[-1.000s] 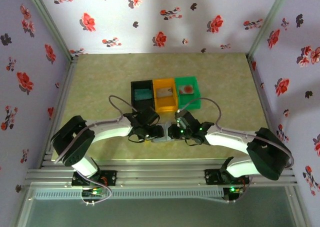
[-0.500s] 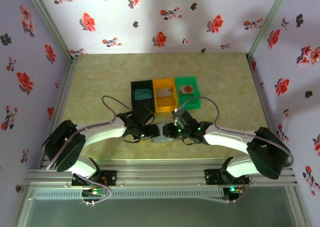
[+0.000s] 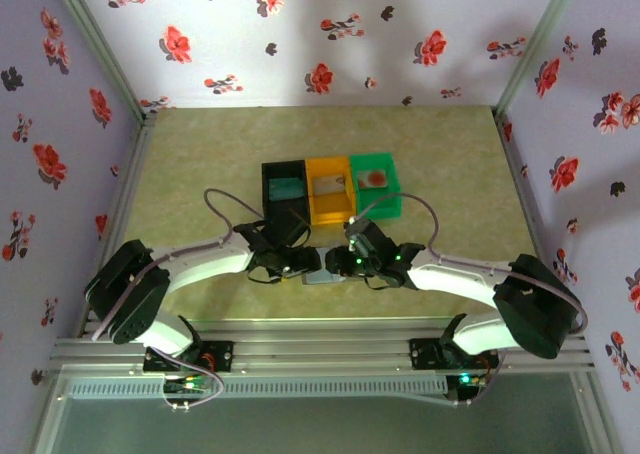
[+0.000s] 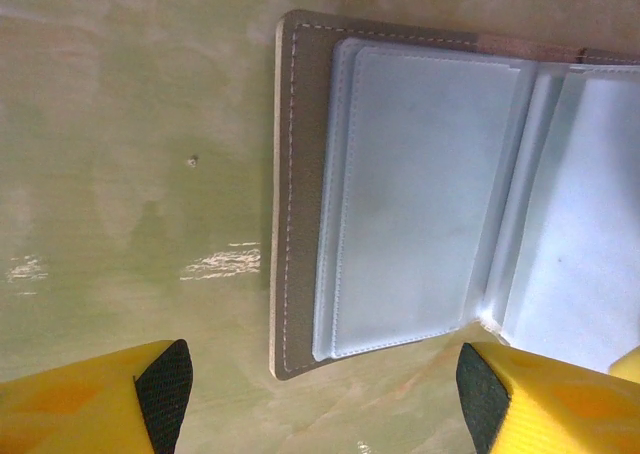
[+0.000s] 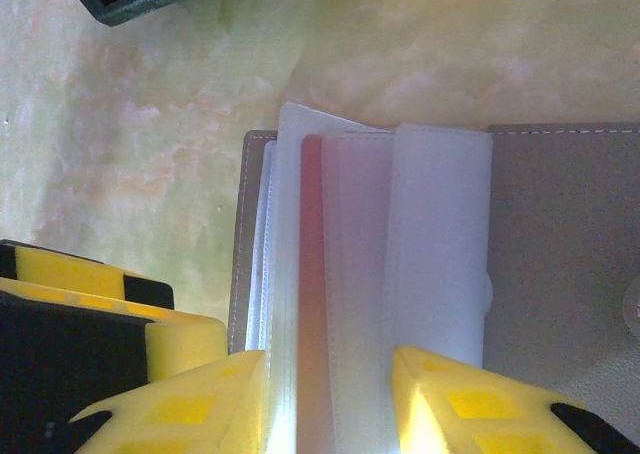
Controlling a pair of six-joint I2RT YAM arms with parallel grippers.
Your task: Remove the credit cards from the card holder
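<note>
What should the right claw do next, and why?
Probably close the right gripper gently on the reddish strip, which looks like a card tucked in the clear sleeves of the card holder. The jaws stand open on either side of it. The left gripper is open over the other panel, gripping nothing.

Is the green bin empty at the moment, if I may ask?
No, a pale card with a red-orange blot lies inside the green bin.
</note>
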